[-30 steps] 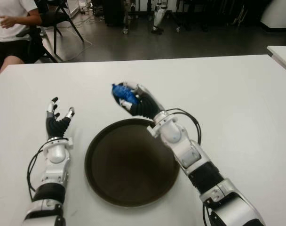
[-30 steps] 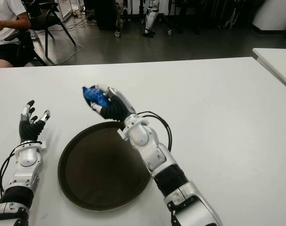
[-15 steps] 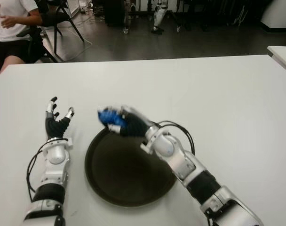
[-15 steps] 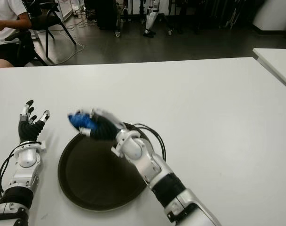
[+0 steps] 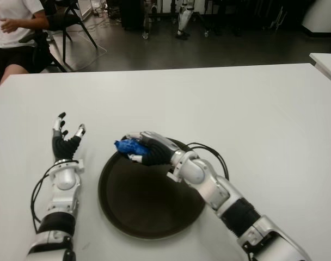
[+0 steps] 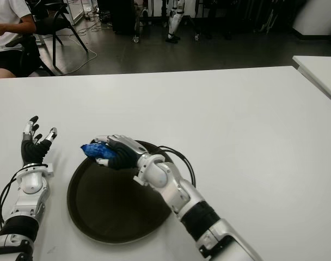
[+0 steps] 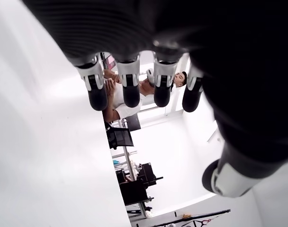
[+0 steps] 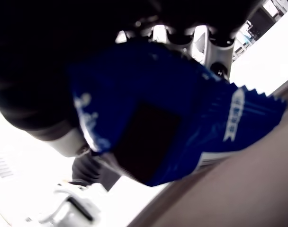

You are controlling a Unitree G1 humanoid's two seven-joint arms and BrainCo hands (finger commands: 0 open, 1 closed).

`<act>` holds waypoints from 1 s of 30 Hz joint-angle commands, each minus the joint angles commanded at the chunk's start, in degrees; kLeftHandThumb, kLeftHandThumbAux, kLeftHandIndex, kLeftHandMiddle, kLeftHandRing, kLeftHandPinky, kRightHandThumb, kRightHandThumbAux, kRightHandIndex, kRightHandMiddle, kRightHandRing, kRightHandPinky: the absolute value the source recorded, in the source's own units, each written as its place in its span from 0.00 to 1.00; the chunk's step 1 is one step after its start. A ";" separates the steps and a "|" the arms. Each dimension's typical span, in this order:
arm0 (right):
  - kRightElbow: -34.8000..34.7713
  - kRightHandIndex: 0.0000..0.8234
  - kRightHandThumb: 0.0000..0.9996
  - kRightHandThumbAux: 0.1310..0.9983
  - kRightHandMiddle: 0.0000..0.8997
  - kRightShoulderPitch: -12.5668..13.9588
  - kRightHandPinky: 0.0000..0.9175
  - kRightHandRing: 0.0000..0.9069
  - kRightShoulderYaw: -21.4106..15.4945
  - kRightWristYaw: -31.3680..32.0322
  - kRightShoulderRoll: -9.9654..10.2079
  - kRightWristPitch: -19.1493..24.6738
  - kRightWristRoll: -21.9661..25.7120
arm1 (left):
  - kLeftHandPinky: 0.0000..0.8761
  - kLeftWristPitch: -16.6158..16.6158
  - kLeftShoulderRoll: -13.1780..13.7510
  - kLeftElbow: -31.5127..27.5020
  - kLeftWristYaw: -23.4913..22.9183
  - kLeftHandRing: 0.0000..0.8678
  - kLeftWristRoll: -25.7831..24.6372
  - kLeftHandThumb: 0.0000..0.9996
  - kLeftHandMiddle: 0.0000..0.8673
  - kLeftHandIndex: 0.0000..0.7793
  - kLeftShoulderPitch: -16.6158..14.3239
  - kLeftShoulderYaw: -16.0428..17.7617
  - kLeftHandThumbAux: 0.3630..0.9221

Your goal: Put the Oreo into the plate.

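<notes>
Two hands in frame. Right hand [image 5: 149, 149], centre-left of the left eye view, is curled around a small blue foil Oreo packet [image 5: 128, 145]; the packet sticks out past the fingertips toward frame left, crimped end leading. Hand and packet sit over the upper-left rim of the round dark brown plate [image 5: 149, 206], which lies on the white table [image 5: 263, 119] in the lower centre of the frame. Whether the packet touches the rim cannot be told from the eye views.

Right wrist view adds detail the eye views lack: the packet's [image 8: 182, 118] serrated edge and white print, fingers wrapped over its top, brown plate surface close beneath it. Left wrist view shows the left hand's fingers [image 7: 130, 85] straight and spread, holding nothing, with a seated person beyond them.

Left hand [image 5: 65, 138] shows at left of the plate, well apart from it, fingers extended upward.

Against one second ago: the right hand has shifted from beyond the plate's far rim toward frame left and lower, now over the rim. Left hand unchanged.
</notes>
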 joint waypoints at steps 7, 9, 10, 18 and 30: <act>-1.67 0.53 0.70 0.68 0.89 0.13 0.85 0.88 0.71 1.01 -1.91 -0.88 -0.99 | 0.01 -0.99 -0.02 0.67 -0.24 0.01 -0.17 0.01 0.04 0.04 -0.27 -0.06 0.56; -1.99 0.53 0.70 0.68 0.89 0.05 0.85 0.88 0.92 1.32 -2.42 -1.19 -1.20 | 0.01 -1.02 0.01 0.68 -0.37 0.00 -0.23 0.01 0.03 0.04 -0.27 -0.06 0.56; -2.07 0.53 0.70 0.68 0.89 0.02 0.85 0.88 0.98 1.39 -2.59 -1.33 -1.31 | 0.01 -1.00 0.03 0.68 -0.40 0.00 -0.24 0.01 0.03 0.04 -0.27 -0.07 0.56; -2.91 0.53 0.70 0.68 0.89 0.35 0.86 0.88 0.90 0.70 -3.98 -3.15 -2.46 | 0.01 0.33 0.54 1.13 -0.12 0.00 0.28 0.00 0.03 0.03 -0.70 -0.29 0.57; -4.59 0.53 0.70 0.68 0.89 -0.07 0.86 0.88 0.61 -1.12 -5.71 -3.26 -5.75 | 0.01 1.38 0.17 -0.28 -1.32 0.00 -0.72 0.03 0.02 0.02 -0.34 -0.23 0.59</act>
